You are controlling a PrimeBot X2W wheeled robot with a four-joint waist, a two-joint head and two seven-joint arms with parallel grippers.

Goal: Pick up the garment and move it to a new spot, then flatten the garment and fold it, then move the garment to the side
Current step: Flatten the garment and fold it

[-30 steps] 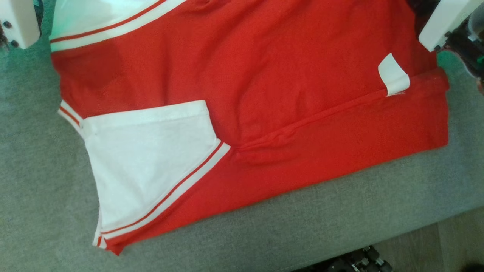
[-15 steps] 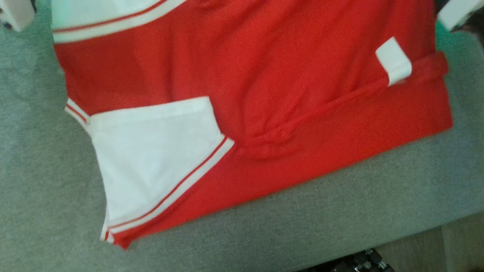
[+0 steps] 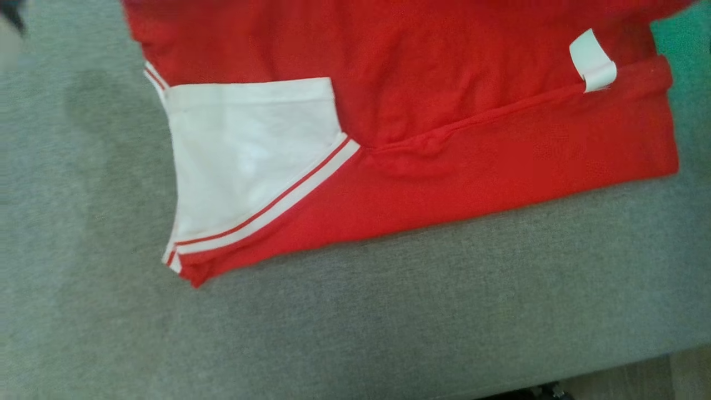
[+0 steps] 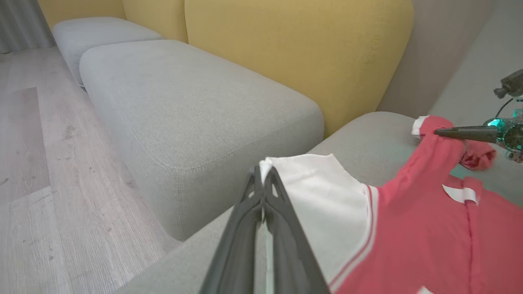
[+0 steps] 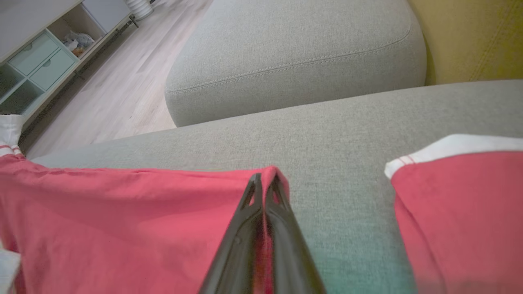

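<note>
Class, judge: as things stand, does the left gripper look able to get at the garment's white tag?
Probably not yet: the left gripper is shut on the white sleeve corner of the garment, so it must let go first. The white tag itself lies uncovered.

Both grippers are clamped tight. The left gripper (image 4: 263,173) has its two dark fingers pressed flat together, with an edge of the garment (image 4: 408,228) pinched at the tips. Same deal for the right gripper (image 5: 265,179). In the left wrist view it pokes in sideways, well apart from the left one's tips.
</note>
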